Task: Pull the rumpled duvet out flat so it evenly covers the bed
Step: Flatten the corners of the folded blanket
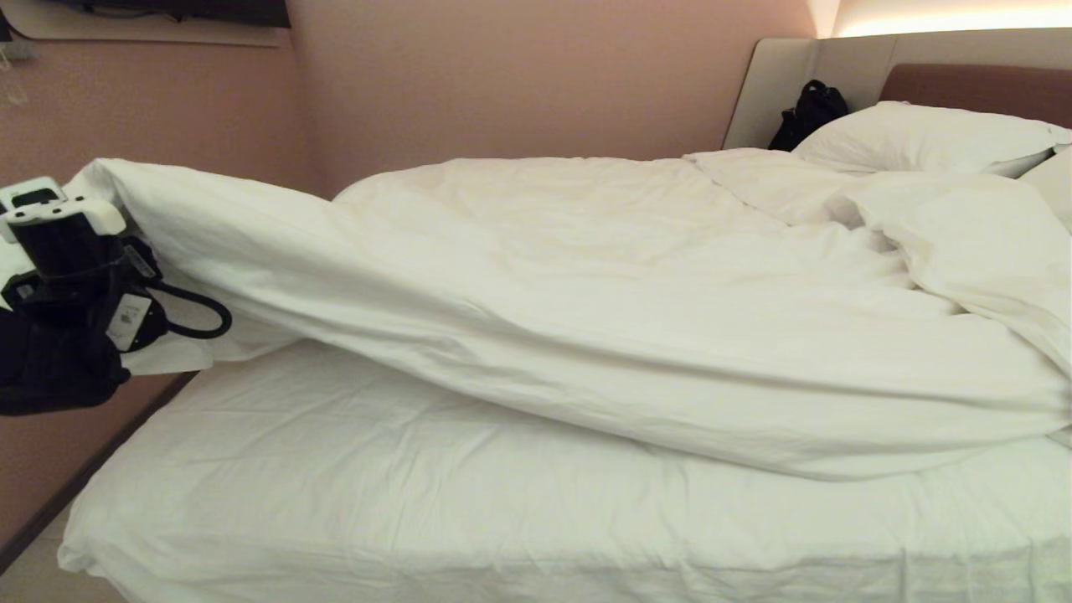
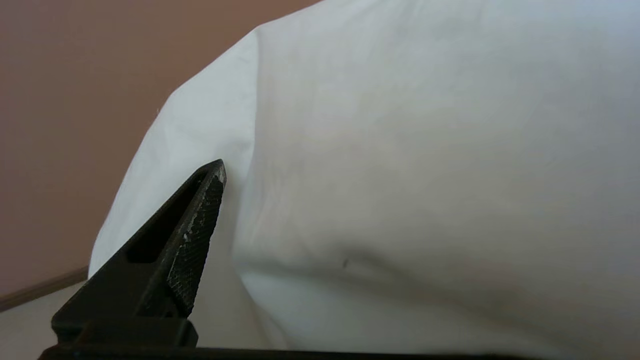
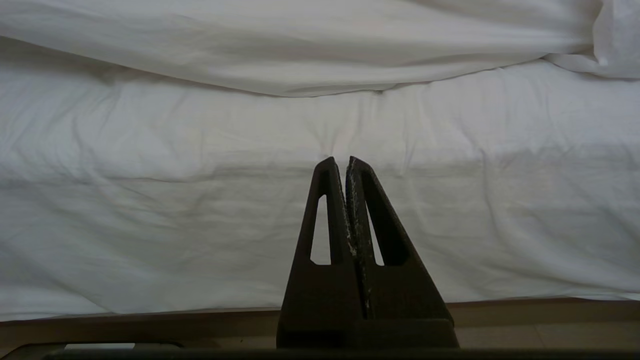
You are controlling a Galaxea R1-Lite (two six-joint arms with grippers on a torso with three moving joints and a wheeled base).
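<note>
The puffy white duvet (image 1: 586,318) lies bunched across the far half of the bed (image 1: 377,502), leaving the near sheet bare. Its left corner (image 1: 105,172) is raised off the mattress beside my left arm (image 1: 63,251) at the far left. In the left wrist view the duvet (image 2: 425,150) fills the wide gap of my left gripper (image 2: 350,200). One black finger (image 2: 200,220) shows beside the cloth and the other is hidden behind it. My right gripper (image 3: 341,161) is shut and empty, low in front of the mattress side (image 3: 150,200), out of the head view.
Two white pillows (image 1: 921,134) lie at the brown headboard (image 1: 980,88) on the right, with a black bag (image 1: 808,113) behind them. A pink wall (image 1: 502,75) runs along the bed's far and left sides. A narrow floor strip (image 1: 42,511) borders the left.
</note>
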